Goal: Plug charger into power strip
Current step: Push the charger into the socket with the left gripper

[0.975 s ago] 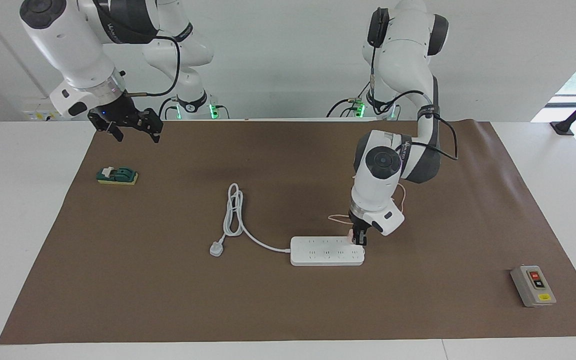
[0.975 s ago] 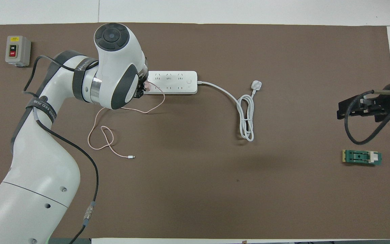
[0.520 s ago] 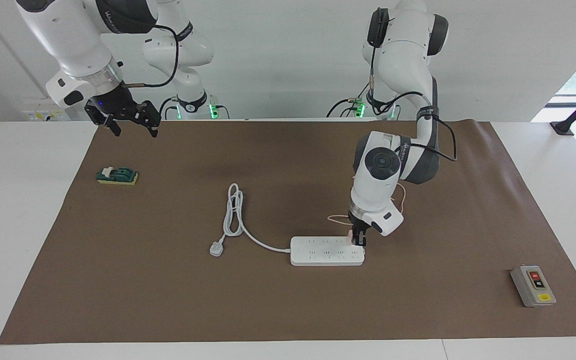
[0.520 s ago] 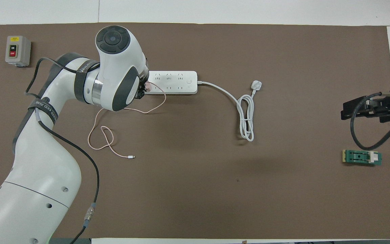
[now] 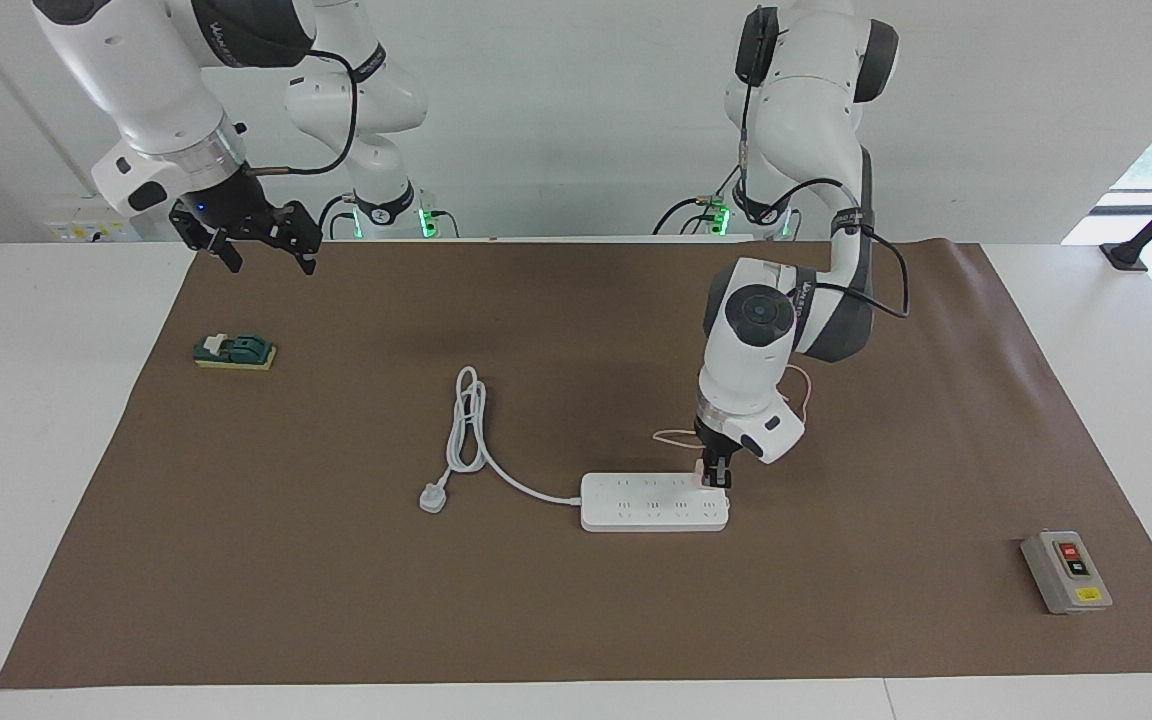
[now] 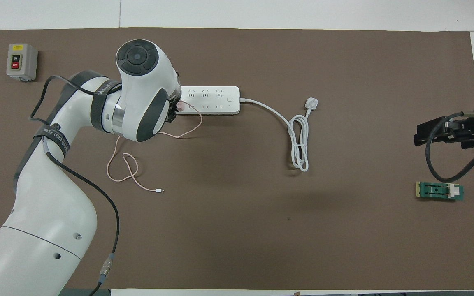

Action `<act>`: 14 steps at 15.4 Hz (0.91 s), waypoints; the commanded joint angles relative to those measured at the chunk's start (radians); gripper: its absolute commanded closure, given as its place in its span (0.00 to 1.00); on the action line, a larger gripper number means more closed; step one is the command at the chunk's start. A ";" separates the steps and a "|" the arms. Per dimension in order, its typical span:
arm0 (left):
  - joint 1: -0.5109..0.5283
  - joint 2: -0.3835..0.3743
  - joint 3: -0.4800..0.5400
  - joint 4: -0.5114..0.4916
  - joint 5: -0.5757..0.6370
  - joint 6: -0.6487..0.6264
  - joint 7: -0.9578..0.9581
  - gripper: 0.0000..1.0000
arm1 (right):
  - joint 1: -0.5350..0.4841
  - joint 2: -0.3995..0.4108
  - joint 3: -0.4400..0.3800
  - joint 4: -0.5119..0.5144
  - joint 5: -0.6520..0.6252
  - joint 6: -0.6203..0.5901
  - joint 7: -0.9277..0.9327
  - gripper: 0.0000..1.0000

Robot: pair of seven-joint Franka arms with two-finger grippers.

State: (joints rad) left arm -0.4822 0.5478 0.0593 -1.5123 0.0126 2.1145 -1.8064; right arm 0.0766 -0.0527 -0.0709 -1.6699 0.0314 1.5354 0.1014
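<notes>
While the left claw [image 5: 715, 478] pinches the charger [image 5: 703, 472] at the power strip [image 5: 654, 502], on its end toward the left arm, that light, rigid cube seems best gripped by its flat sides; the right claw [image 5: 261, 245] waits wide.

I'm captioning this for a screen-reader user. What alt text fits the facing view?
The left gripper, shut on the pink charger, holds it at the left-arm end of the white power strip on a brown mat. The right gripper waits raised, open, over the mat's edge near a green block.
</notes>
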 commanded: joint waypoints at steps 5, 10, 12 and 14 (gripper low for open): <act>-0.022 0.017 -0.004 -0.120 -0.022 0.163 -0.019 1.00 | -0.020 -0.009 0.017 -0.008 -0.013 0.002 -0.023 0.00; -0.013 0.020 -0.006 -0.118 -0.020 0.157 -0.016 1.00 | -0.021 -0.009 0.017 -0.008 -0.013 0.002 -0.023 0.00; -0.013 0.023 -0.006 -0.115 -0.020 0.151 -0.005 1.00 | -0.021 -0.009 0.017 -0.008 -0.013 0.002 -0.023 0.00; -0.015 0.024 -0.004 -0.106 -0.019 0.127 0.022 1.00 | -0.021 -0.009 0.017 -0.008 -0.013 0.002 -0.023 0.00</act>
State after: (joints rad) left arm -0.4824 0.5182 0.0595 -1.5808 0.0119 2.1910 -1.8175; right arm 0.0766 -0.0527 -0.0708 -1.6699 0.0314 1.5354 0.1014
